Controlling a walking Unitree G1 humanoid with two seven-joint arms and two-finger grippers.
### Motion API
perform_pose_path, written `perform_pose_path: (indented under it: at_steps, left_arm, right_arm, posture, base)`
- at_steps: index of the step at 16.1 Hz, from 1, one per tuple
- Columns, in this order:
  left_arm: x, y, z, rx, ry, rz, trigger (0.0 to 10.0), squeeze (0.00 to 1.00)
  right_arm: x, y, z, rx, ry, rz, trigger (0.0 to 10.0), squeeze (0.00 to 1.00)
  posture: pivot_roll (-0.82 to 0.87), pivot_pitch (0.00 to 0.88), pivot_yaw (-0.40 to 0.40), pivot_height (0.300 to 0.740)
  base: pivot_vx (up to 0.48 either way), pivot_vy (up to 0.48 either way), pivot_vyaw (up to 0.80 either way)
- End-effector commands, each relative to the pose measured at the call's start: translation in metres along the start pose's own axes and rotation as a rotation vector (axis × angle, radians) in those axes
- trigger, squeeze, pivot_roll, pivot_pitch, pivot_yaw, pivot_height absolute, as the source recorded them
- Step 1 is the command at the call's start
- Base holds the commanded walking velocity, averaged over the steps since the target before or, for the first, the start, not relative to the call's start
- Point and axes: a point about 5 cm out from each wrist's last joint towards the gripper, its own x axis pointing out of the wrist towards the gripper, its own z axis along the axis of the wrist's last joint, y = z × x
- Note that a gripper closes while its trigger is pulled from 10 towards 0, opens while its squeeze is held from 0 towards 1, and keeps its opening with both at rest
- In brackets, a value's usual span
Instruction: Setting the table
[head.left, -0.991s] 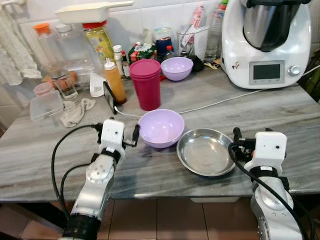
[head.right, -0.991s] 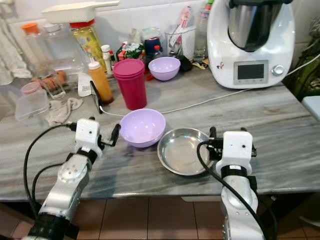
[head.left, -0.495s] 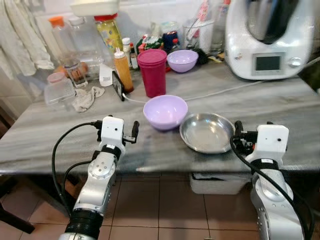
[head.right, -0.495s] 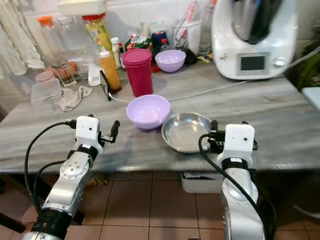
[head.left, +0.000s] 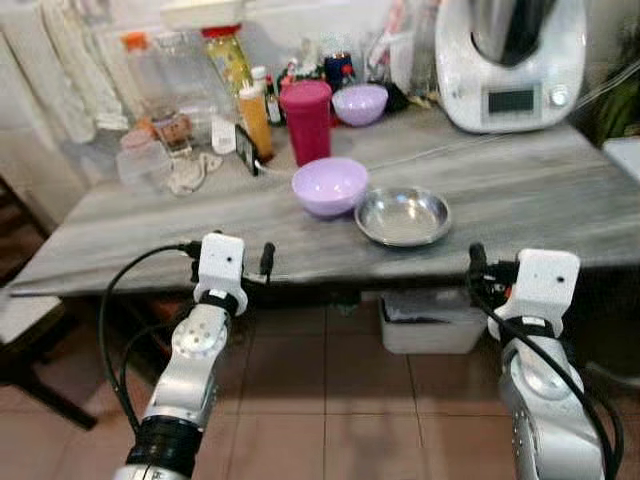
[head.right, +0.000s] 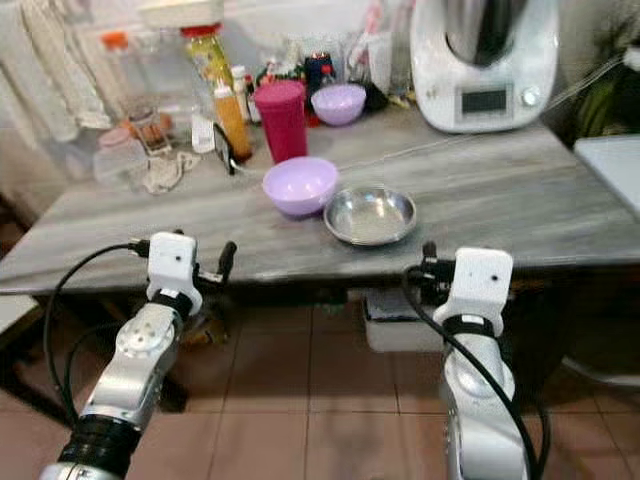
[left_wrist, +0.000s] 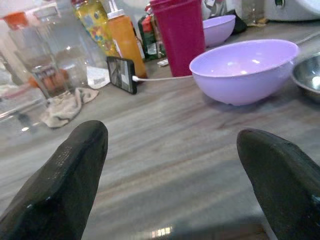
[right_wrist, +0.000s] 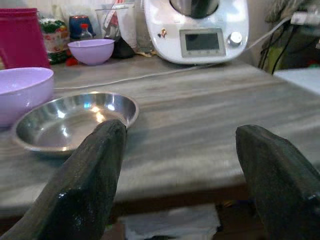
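Both pincers are released, fingers spread wide and grasping nothing. My left pincer (head.left: 262, 266) and my right pincer (head.left: 476, 268) hover at the near edge of the table (head.left: 540, 200), a little above its top and short of the dishes.

Task items: the purple bowl (head.left: 330, 186) sits mid-table at 1 to 2 o'clock from my left pincer. The steel dish (head.left: 403, 215) lies just beside it at 3 o'clock; I cannot tell whether the rims touch. A pink cup (head.left: 306, 121) stands beyond the bowl at 11 o'clock, with an orange bottle (head.left: 254, 121) and a propped phone (left_wrist: 121, 74) beside it. A white cable (left_wrist: 160, 78) runs from the phone across the tabletop behind the bowl.

Hazards, as I judge them:
1. Reaching from here, a low approach could strike the table edge.
2. The steel dish is shallow and smooth; a pinch on its rim may slip or tip it.
3. Pushing the bowl rearward could knock the cup or snag the cable and topple the phone.
4. The head views are blurred, so aim is uncertain.
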Motion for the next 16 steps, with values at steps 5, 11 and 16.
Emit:
perform_pose_path:
  at_steps: [5,11,16]
  left_arm:
    - [-0.001,0.0,-0.001,0.023,0.005,-0.004,10.0,0.0]
    - [0.0,0.002,-0.003,0.033,0.01,0.017,10.0,0.0]
    - [-0.006,0.004,-0.006,-0.034,0.004,-0.011,10.0,0.0]
  right_arm:
    - [0.0,-0.002,-0.004,0.0,0.04,0.004,10.0,0.0]
    - [0.001,0.008,-0.007,0.037,0.056,0.075,10.0,0.0]
    - [-0.002,0.02,-0.019,0.051,0.054,0.113,10.0,0.0]
  posture:
    - [-0.39,0.0,0.146,0.74]
    - [-0.38,0.0,0.137,0.74]
    - [-0.36,0.0,0.14,0.74]
  base:
    - [-0.295,0.0,0.0]
    - [-0.285,0.0,0.0]
    - [0.0,0.0,0.0]
